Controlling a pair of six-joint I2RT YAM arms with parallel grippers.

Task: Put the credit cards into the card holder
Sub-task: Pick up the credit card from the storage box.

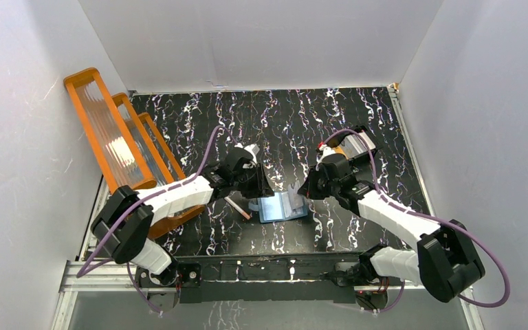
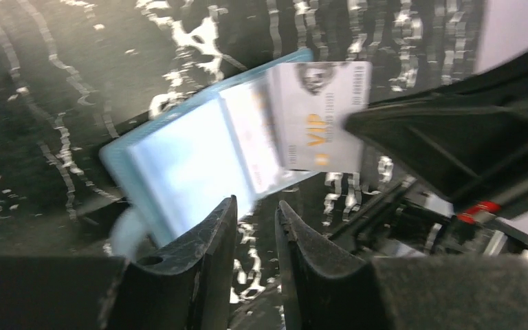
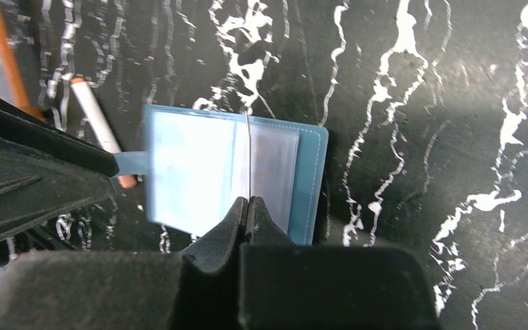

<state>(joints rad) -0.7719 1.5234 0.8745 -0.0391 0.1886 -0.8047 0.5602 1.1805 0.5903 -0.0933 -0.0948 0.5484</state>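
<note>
Silver-grey plastic with gold VIP lettering: the silver VIP card (image 2: 323, 117) is clamped in my right gripper (image 3: 247, 206), fingers pressed together on its near edge. I hold it on edge over the card holder (image 3: 179, 172), so my right wrist sees only a thin line. Likely reason: a thin edge finds a pocket mouth more easily than a flat face.

The card holder lies open on the black marbled table (image 3: 419, 103), between my two arms, with its pale inner side and clear pockets up. The card's far edge hangs over the pockets. I cannot tell whether it has entered one.

Left gripper (image 2: 256, 213): narrow gap, nothing between the fingers. One finger is well above the holder's snap tab (image 3: 129, 163), on the side away from the card. Probable purpose: getting ready to pin the holder so it doesn't slide when the card pushes in.

A pink-brown stick (image 3: 96, 117) lies just beside the tab and isn't my concern.
</note>
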